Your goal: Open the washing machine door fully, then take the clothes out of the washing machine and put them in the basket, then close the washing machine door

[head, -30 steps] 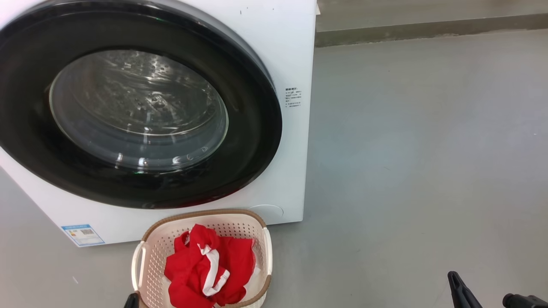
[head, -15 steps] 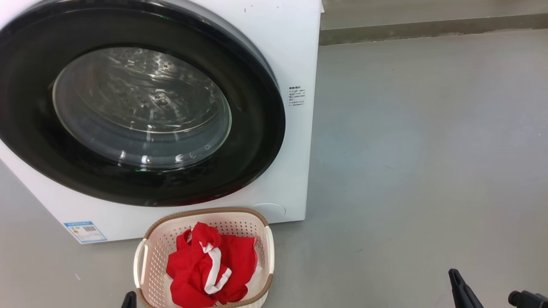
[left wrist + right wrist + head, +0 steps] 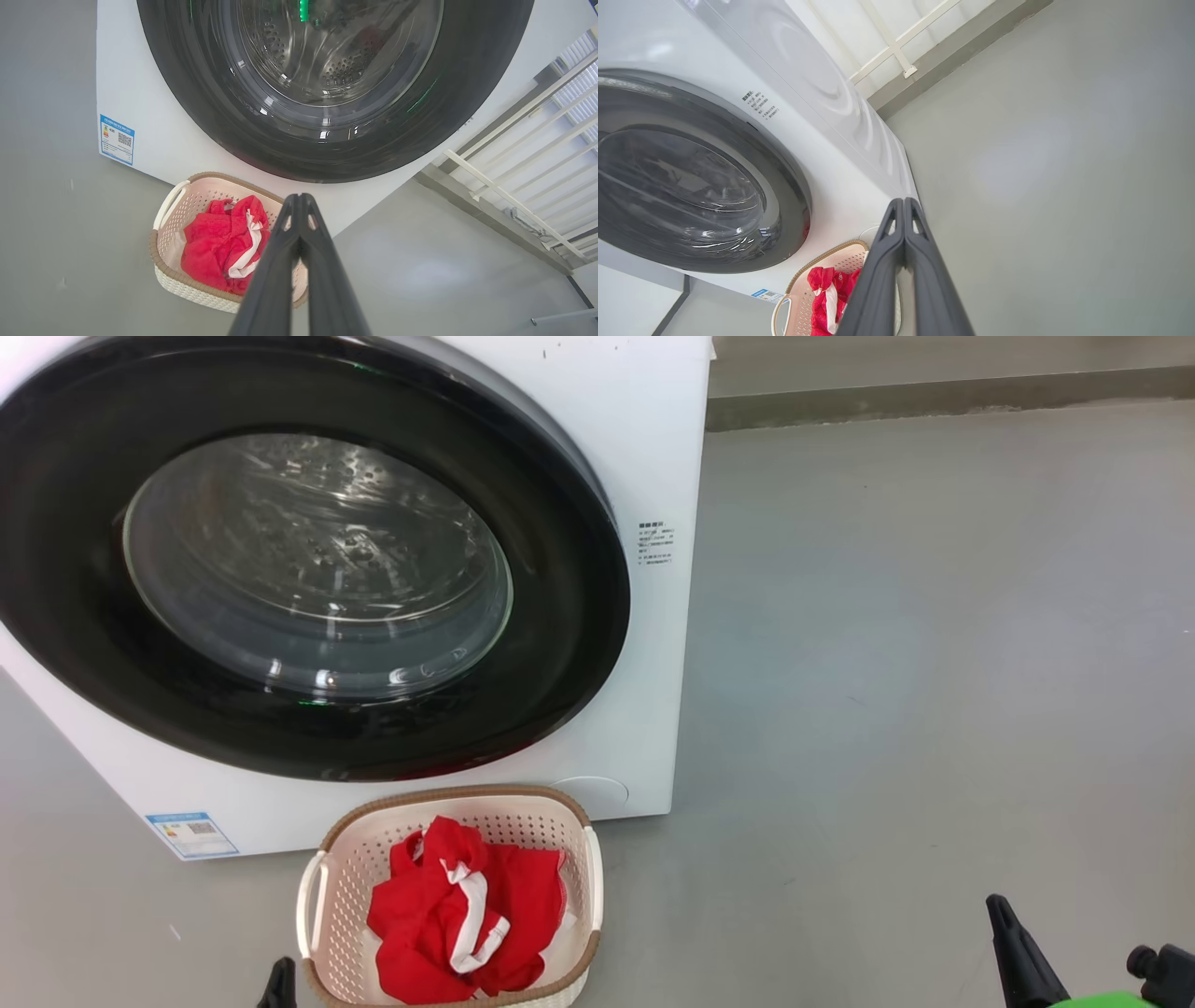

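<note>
The white washing machine fills the upper left of the head view, its black-rimmed glass door lying flat against its front. Red clothes with white trim lie in the cream basket on the floor just below the door. My left gripper shows as a dark tip left of the basket; in the left wrist view it is shut and holds nothing, above the basket. At the lower right my right gripper is shut and holds nothing, its tip showing in the right wrist view.
Grey floor spreads to the right of the machine, ending at a low kerb at the back. A white railing stands beside the machine. A blue label sits low on the machine's front.
The whole head view has shifted a little, so the camera has moved. The right gripper's tip stands slightly higher in that view. Basket and clothes lie as before.
</note>
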You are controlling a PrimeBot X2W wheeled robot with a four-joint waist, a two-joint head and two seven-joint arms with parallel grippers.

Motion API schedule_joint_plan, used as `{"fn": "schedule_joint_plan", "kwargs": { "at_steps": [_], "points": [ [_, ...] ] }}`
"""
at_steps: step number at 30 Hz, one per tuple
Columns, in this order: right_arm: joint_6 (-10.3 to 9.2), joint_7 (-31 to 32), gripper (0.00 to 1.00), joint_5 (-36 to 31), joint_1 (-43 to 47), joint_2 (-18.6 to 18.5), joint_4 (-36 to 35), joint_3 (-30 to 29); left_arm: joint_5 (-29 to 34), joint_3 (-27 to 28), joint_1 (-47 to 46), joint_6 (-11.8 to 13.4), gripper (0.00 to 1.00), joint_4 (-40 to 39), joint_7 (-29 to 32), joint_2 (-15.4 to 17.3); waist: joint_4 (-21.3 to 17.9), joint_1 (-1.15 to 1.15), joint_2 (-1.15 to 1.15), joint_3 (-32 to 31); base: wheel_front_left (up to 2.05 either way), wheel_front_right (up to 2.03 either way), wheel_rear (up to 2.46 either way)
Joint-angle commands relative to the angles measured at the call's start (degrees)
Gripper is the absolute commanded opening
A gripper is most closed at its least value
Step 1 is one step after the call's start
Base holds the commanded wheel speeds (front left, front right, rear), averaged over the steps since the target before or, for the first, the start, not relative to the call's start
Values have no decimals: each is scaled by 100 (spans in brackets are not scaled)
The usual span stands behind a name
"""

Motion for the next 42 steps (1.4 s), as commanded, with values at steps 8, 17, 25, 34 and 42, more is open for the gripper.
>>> {"fn": "schedule_joint_plan", "kwargs": {
  "at_steps": [8,17,25,34,42],
  "points": [
    [-9,149,0,522,-343,-34,-182,-21,-612,60,-362,-15,0,-119,158,95,34,-1,0,12,0,0,0],
    [-10,300,0,993,-455,-6,-216,-62,-1194,68,-468,-18,0,-114,306,102,71,-1,0,25,0,0,0],
    [-12,434,0,1410,-554,20,-246,-98,-1710,76,-562,-21,0,-110,437,109,103,-1,0,36,0,0,0],
    [-13,587,0,1881,-665,49,-279,-140,-2294,85,-669,-24,0,-106,586,116,140,-1,0,48,0,0,0],
    [-14,722,0,2300,-765,75,-309,-178,-2813,92,-764,-26,0,-102,717,123,173,-1,0,60,0,0,0]
  ]
}}
